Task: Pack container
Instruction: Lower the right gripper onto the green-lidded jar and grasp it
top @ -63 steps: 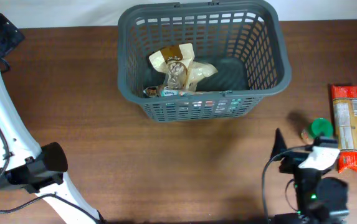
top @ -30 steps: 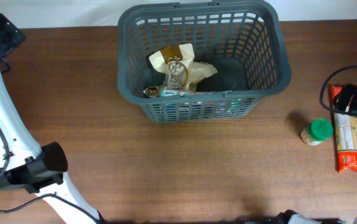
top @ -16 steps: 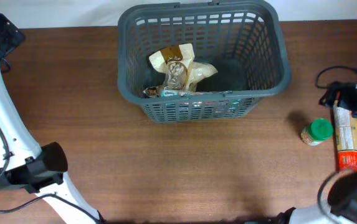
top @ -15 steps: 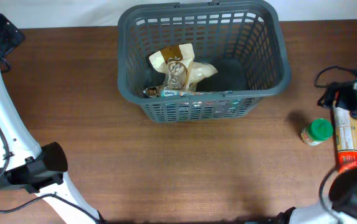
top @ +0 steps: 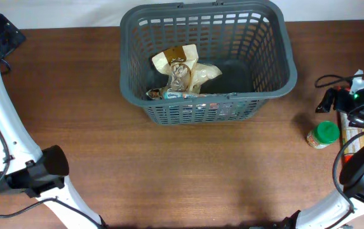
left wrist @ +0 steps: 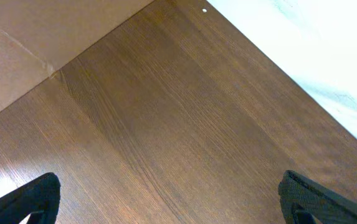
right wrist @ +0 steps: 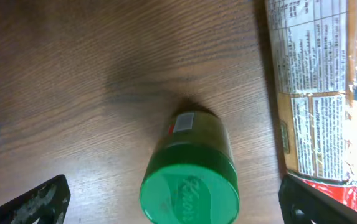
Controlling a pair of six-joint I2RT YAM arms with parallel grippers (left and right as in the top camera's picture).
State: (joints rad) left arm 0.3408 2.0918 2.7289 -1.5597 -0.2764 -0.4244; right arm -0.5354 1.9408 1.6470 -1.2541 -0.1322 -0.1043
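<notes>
Right end effector lowered, now released above the green-lidded round jar; left end effector unchanged, released

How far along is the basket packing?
Done: a few cream and brown snack bags lie in the large dark grey slotted plastic basket. In hand: nothing; the right gripper hangs open over the green-lidded jar, the left gripper open over the bare wooden table. Left: that jar and the long orange-and-red pasta packet, both on the table right of the basket.
</notes>
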